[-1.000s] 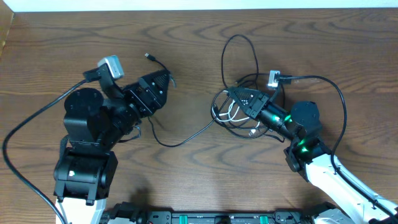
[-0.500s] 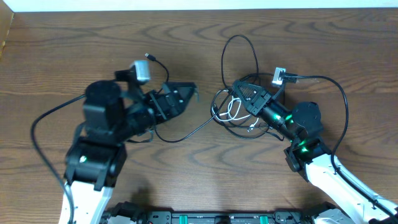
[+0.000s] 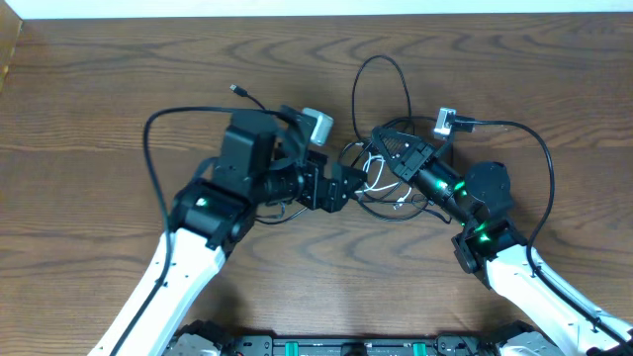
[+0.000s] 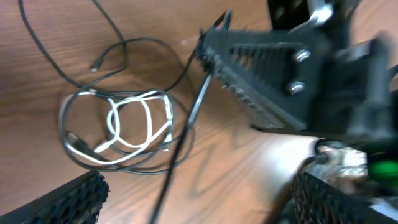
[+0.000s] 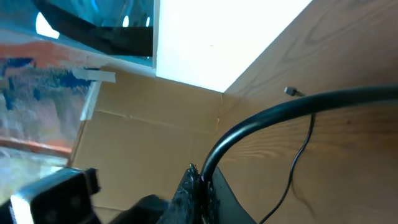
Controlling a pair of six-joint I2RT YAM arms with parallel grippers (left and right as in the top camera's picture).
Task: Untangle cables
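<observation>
1. Tabletop (image 3: 119, 79): dark brown wood with a bold wavy grain, spreading on every side of the left end effector (image 3: 346, 185).
2. White strip (image 3: 297, 8): runs along the tabletop's far edge, well beyond the left end effector.
3. Cardboard panel (image 5: 143, 124) (right wrist view only): plain brown, beyond the right end effector (image 5: 198, 186), with pale tape (image 5: 99, 76) at its top edge.

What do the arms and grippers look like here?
Left arm and right arm: black joints, white lower links, green lights. Left gripper and right gripper: black, tapered fingers with latticed sides and ribbed faces. Each wrist carries a small silver camera on a black lead.
</observation>
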